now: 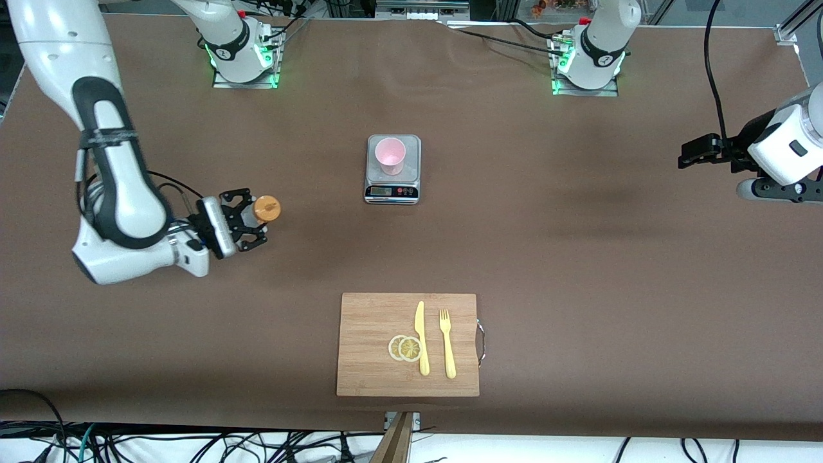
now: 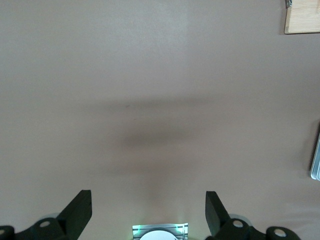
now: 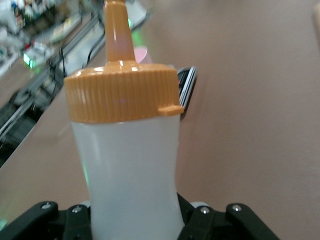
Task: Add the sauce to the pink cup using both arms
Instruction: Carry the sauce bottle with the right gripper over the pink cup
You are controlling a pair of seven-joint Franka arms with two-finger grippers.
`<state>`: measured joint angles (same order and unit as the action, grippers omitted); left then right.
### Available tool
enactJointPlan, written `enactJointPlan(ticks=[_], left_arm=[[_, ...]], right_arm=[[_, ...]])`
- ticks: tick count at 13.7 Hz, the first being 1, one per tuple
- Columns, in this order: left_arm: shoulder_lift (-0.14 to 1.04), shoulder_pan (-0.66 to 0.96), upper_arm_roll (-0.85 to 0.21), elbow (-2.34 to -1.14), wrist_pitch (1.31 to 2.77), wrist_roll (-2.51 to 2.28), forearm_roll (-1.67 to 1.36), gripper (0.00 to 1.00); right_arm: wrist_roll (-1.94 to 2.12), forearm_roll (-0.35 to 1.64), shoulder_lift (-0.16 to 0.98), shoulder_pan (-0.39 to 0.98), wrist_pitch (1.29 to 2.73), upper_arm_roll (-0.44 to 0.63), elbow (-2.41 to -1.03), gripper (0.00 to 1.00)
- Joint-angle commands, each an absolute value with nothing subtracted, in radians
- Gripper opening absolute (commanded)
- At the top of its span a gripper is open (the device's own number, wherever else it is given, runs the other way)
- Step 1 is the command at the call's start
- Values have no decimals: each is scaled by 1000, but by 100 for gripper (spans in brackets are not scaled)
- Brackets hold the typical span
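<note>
Brown table (image 1: 546, 257) fills the front view, where only the orange cap of the sauce (image 1: 266, 209) shows, toward the right arm's end of the table; the right wrist view shows its whitish body with the right gripper (image 1: 247, 222) clenched around it, fingers cut off at the edge. The pink cup (image 1: 390, 155) stands on a small scale (image 1: 393, 190) in the middle, mostly hidden by the bottle in the right wrist view. The left gripper (image 2: 148, 210) waits spread wide and empty over bare table at the left arm's end, and a wooden board (image 1: 373, 373) with a knife (image 1: 421, 337), fork (image 1: 447, 344) and lemon slices (image 1: 405, 348) lies nearer the front camera.
</note>
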<state>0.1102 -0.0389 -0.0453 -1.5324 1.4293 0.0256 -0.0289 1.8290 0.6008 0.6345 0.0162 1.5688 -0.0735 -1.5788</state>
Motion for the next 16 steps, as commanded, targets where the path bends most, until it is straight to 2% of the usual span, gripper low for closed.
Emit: enactJointPlan(ticks=[1, 3, 7, 9, 13, 16], left_arm=[[127, -41, -48, -1496, 1408, 48, -17, 100], [127, -43, -48, -1496, 1408, 48, -18, 100], [132, -43, -48, -1496, 1408, 49, -20, 100], [132, -44, -48, -1496, 1408, 49, -20, 100], [133, -44, -46, -1496, 1407, 49, -20, 100], [133, -44, -46, -1496, 1407, 49, -20, 100]], right_arm=[[1711, 452, 583, 104, 1597, -90, -1594, 0], [1581, 321, 571, 150, 1598, -136, -1586, 0], [1277, 45, 563, 159, 1594, -329, -1586, 0], [1186, -15, 561, 198, 1585, -353, -1588, 0], [997, -170, 563, 210, 1517, -466, -1585, 0], [933, -234, 563, 270, 1477, -471, -1583, 0]])
